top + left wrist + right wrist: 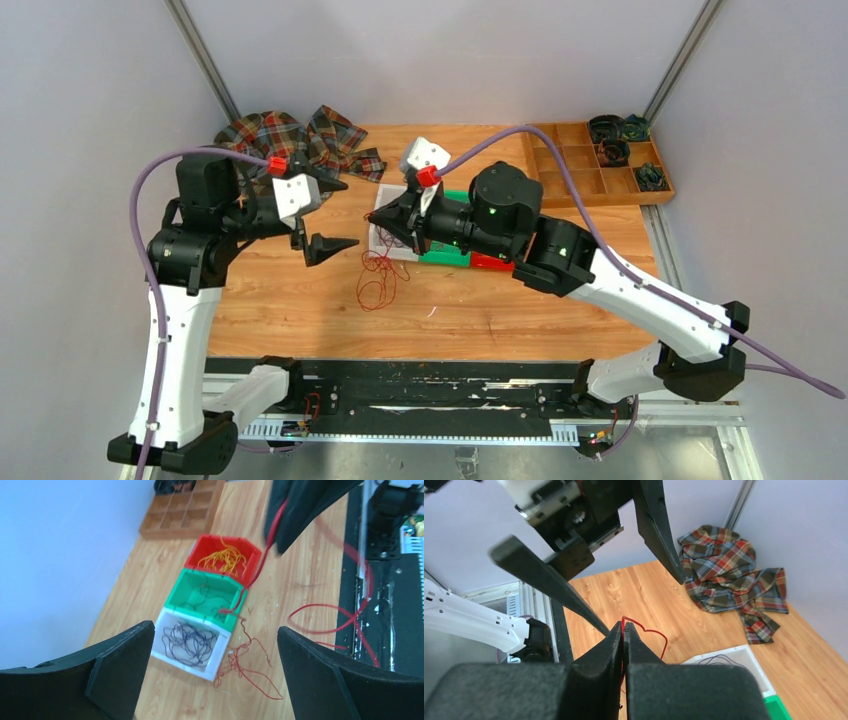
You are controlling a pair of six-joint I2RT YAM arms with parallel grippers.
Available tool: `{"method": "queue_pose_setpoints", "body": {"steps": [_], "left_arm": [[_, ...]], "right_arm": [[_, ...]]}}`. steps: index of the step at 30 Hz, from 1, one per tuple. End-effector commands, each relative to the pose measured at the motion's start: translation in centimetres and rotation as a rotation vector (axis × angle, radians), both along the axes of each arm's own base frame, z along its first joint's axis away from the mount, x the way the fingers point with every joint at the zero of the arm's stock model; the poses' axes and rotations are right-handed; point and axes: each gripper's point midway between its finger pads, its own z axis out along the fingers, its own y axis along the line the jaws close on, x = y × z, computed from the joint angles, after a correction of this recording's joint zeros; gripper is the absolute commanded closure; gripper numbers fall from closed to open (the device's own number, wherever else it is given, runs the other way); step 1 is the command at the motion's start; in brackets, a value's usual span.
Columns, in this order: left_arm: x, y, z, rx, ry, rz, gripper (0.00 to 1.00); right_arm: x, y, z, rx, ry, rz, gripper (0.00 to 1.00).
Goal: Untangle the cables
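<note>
right gripper (624,636): jaws pressed together, pinching the red cable (378,280) just at their tips.
left gripper (214,628): jaws spread wide, holding nothing, facing the right jaws from close by.
red cable: hangs from the right jaws, one strand draped over the green bin (177,594), the rest in loose loops on the table below both jaws.
beyond the left jaws: dark blue cables (187,640) in the white bin (161,630); yellow cables (222,557) in the red bin (196,555).
progress: we judge it late, with two colours sorted and the red one left.
table (500,310): light wood grain.
far of the jaws: plaid cloth (300,140), wooden divider tray (580,165), pale walls.
</note>
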Motion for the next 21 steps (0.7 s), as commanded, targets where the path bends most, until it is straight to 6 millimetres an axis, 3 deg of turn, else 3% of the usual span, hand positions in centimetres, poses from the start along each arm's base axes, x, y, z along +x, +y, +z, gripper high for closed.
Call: {"method": "queue_pose_setpoints", "body": {"steps": [1, 9, 17, 21], "left_arm": [[-2.5, -1.4, 1.8, -0.081, -0.003, -0.145, 0.04], [-6.5, -3.1, -0.3, -0.124, 0.089, -0.3, 0.08], [-7.2, -3.6, -1.6, -0.11, 0.142, -0.317, 0.08], [-6.8, -3.6, -2.8, -0.061, 0.122, -0.276, 0.19]], "right_arm": [[-0.4, 0.7, 0.5, 0.045, 0.021, 0.04, 0.99], [0.1, 0.9, 1.7, 0.117, -0.005, 0.023, 0.99], [0.4, 1.6, 1.4, 0.153, 0.012, 0.015, 0.99], [0.4, 2.0, 1.6, 0.195, 0.034, 0.014, 0.99]]}}
